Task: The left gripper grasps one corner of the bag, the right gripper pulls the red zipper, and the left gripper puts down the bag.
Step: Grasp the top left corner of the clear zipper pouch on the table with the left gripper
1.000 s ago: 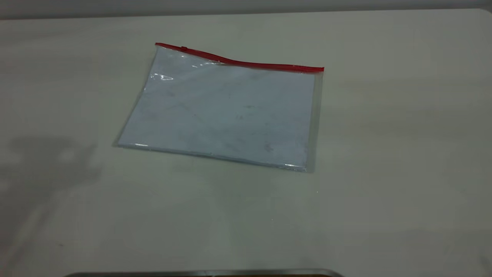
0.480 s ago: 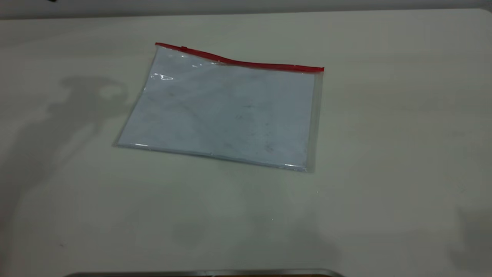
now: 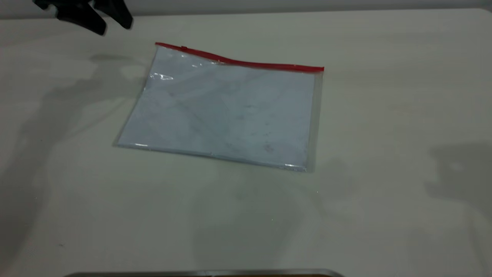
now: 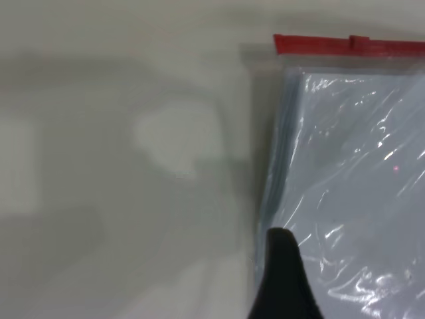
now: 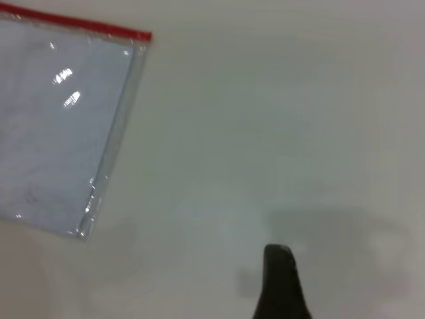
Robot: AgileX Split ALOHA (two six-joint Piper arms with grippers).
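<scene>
Exterior oblique overhead; wrist views closer, sharing bag (image 3: 226, 111).

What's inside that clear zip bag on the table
Inside the bag lies a flat bluish-white sheet filling most of it, below the red zipper. Whether anything lies beneath that sheet is hidden.

The bag (image 3: 226, 111) lies flat at the frame's centre, the red zipper (image 3: 238, 60) along its upper edge, slider near the upper left corner of the bag (image 3: 157, 45).
</scene>
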